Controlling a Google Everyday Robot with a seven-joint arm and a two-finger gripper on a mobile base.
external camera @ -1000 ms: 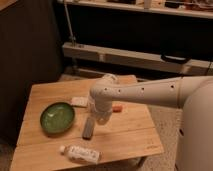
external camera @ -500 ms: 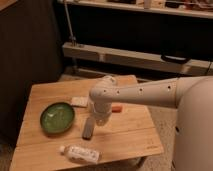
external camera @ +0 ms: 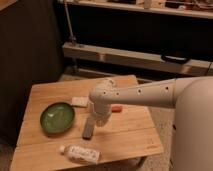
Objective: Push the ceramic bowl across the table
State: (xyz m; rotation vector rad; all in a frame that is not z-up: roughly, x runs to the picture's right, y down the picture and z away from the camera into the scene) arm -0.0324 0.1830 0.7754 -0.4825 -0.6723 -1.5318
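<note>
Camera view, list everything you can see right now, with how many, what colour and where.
table: one, light wood planks, centre of the view
bowl: one, glossy green, on the left part of the table
bottle: one, white, lying on its side near the table's front edge
white packet: one, small and flat, on the table behind the bowl
orange item: one, small, on the table, partly hidden by the arm
shelf: one, pale, low along the dark wall behind the table
arm: one, white, reaching in from the right over the table
tool: one, grey, lying on the table just to the right of the bowl as pictured
</note>
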